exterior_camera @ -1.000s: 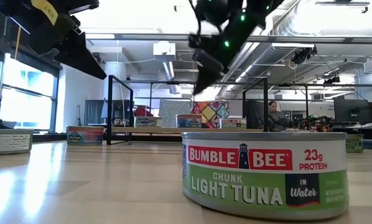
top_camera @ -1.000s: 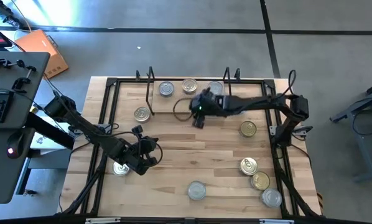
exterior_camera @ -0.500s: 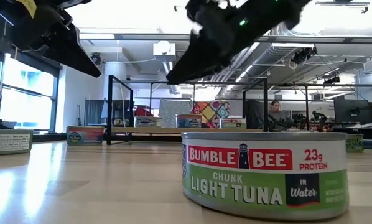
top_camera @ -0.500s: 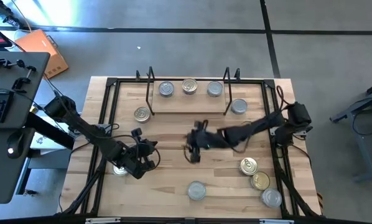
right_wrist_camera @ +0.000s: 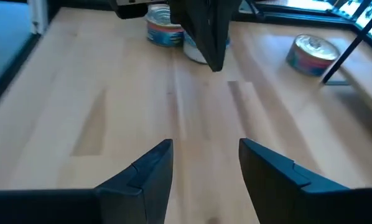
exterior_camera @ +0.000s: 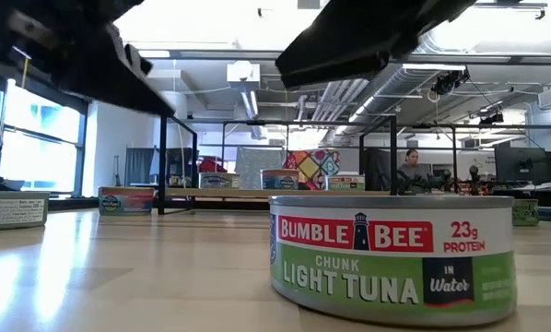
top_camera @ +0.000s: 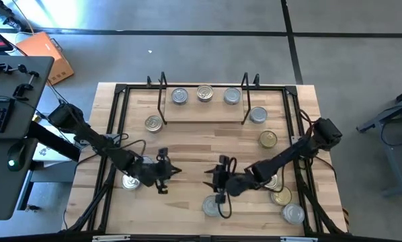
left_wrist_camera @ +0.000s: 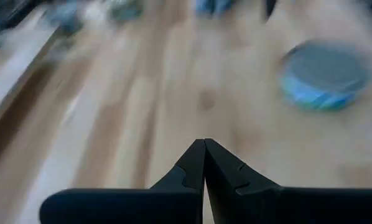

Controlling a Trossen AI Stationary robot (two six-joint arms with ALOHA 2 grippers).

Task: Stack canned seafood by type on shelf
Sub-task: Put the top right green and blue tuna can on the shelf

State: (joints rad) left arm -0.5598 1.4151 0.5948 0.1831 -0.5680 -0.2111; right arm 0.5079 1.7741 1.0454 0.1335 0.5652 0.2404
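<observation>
Right gripper (top_camera: 218,180) over the front-centre of the tabletop (top_camera: 187,144) — fingers spread, nothing between them. Left gripper (top_camera: 166,170) just beside it, toward the left side, fingers pressed together, empty.

Nearest target: Bumble Bee chunk light tuna tin (top_camera: 212,206), silver-grey top, upright, lying from the right gripper toward the table's front edge, near but not touching. Closer to the right gripper than to the left. Round and squat, so no long axis to line the fingers up with; probably a short reach toward the front edge, then down. Shelf (top_camera: 204,114) well apart from it, at the far edge.

Count from above, twelve tins:
- on the shelf, three abreast (top_camera: 204,93);
- on the tabletop, nine: gold-topped four, one (top_camera: 153,123) left of the shelf, one (top_camera: 268,139) on the right, one (top_camera: 280,195) front right, one partly under the right arm; silver-grey three, counting the tuna tin; two by the left arm — tone not clear.

No stacks anywhere yet.
</observation>
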